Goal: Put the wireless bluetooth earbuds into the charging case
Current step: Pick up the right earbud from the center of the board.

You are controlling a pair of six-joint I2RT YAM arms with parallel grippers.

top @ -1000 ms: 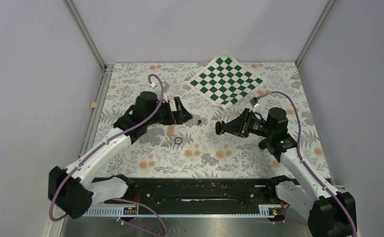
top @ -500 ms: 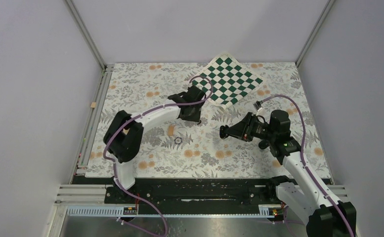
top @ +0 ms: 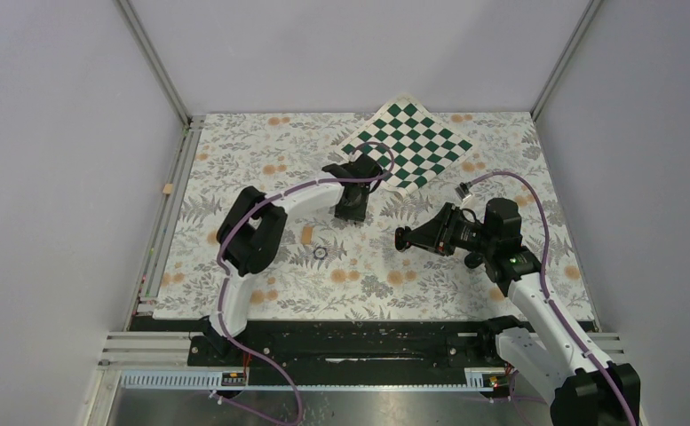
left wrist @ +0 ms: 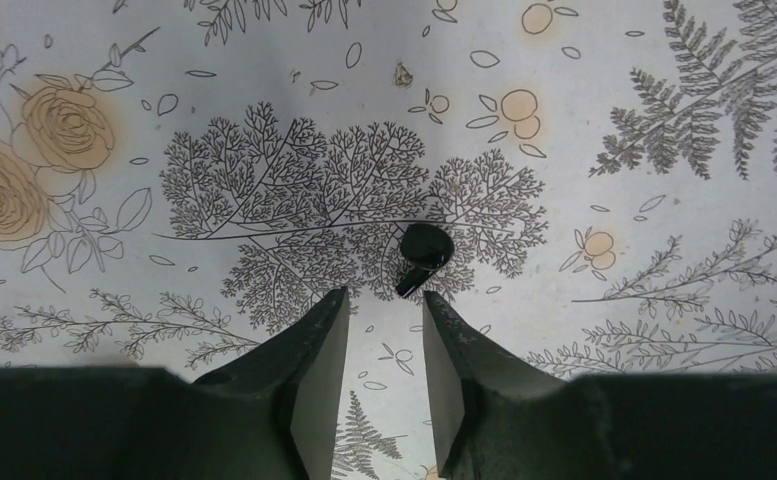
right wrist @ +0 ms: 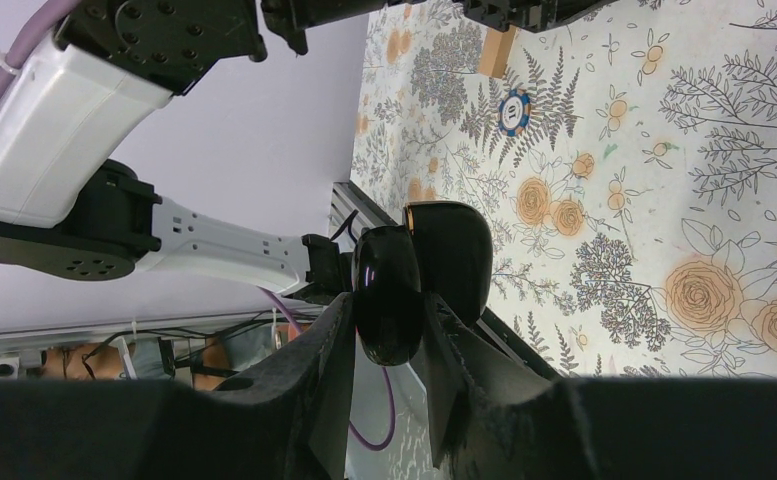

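Though the left gripper (left wrist: 384, 300) hangs low over the floral tablecloth (left wrist: 114, 60), its jaws stand only a narrow way apart and hold nothing. One earbud (left wrist: 424, 252) lies on the cloth just ahead of the fingertips (left wrist: 324, 330), not between them.

Offset: the bud sits slightly toward the finger on the right of the wrist view.

Long axis: the round head is away from the gripper, with the stem running back toward the gap at a slight slant. That puts it nearly in line with the fingers' reach and crosswise to their closing line. The stem tip is close to the fingertip line; whether it touches I cannot tell.

Second earbud: not found in any view.

Right gripper (right wrist: 389, 305): clamped on the charging case (right wrist: 392, 270) and holding it off the table. The lid appears swung open beside the body. From above, the case is to the right of the left gripper and apart from it.

Judgement: the left arm is by far the nearer, so the pick looks like its job. The move turns on a short advance plus a small sideways shift, so the jaws straddle the bud. The present gap looks barely wider than the bud and may need widening first.
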